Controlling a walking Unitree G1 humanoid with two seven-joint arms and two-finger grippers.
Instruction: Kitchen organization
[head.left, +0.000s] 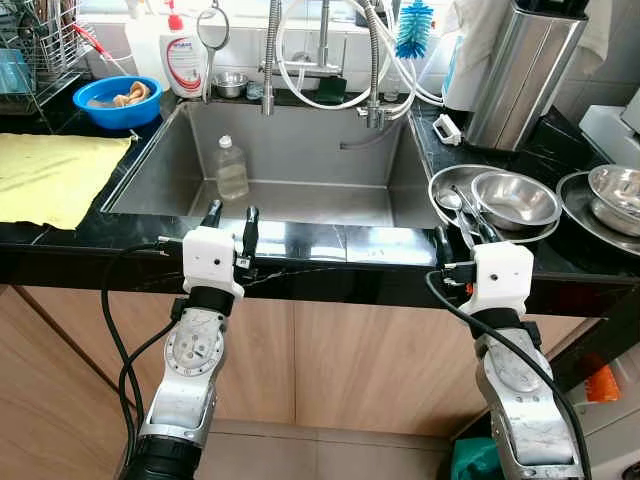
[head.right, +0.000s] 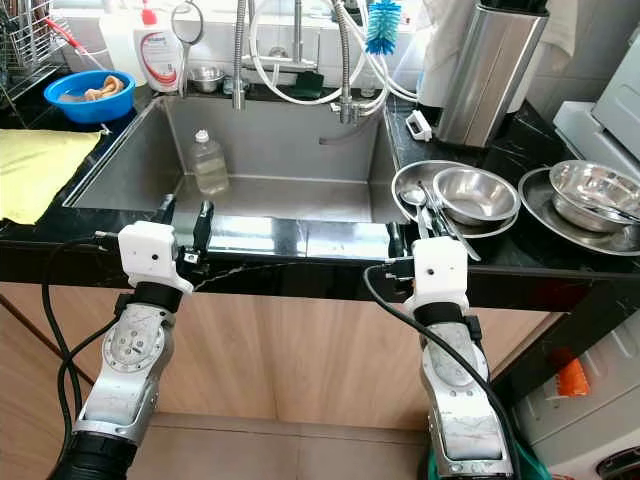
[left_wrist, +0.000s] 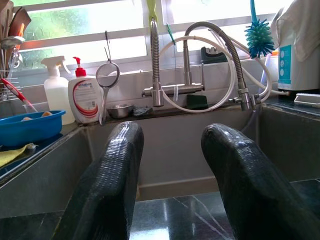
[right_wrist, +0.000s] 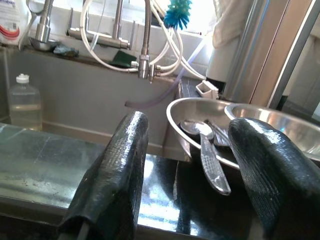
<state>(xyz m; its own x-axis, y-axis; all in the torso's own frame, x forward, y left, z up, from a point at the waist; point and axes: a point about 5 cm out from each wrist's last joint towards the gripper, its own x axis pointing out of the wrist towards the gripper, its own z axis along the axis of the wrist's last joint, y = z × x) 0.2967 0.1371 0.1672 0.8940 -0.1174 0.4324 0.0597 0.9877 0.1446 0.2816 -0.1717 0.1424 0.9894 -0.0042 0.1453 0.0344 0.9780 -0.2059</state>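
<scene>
A clear plastic bottle (head.left: 232, 170) with a white cap stands upright in the steel sink (head.left: 300, 125), toward its left side. My left gripper (head.left: 230, 222) is open and empty over the black front counter edge, just short of the bottle. Over the same edge at the sink's right corner, my right gripper (head.left: 462, 238) is open and empty too. Right beyond it a steel bowl (head.left: 515, 198) sits in a wider steel dish (head.left: 445, 182) that also holds spoons (right_wrist: 210, 160). In the right wrist view the bottle (right_wrist: 24, 102) stands off to one side.
A second steel bowl (head.left: 615, 188) on a plate sits at the far right. A tall steel canister (head.left: 520, 70) stands behind. Faucets with white hoses (head.left: 320, 60), a soap bottle (head.left: 185, 60) and a strainer (head.left: 212, 30) line the back. A blue bowl (head.left: 118, 100) and yellow cloth (head.left: 50, 175) lie left.
</scene>
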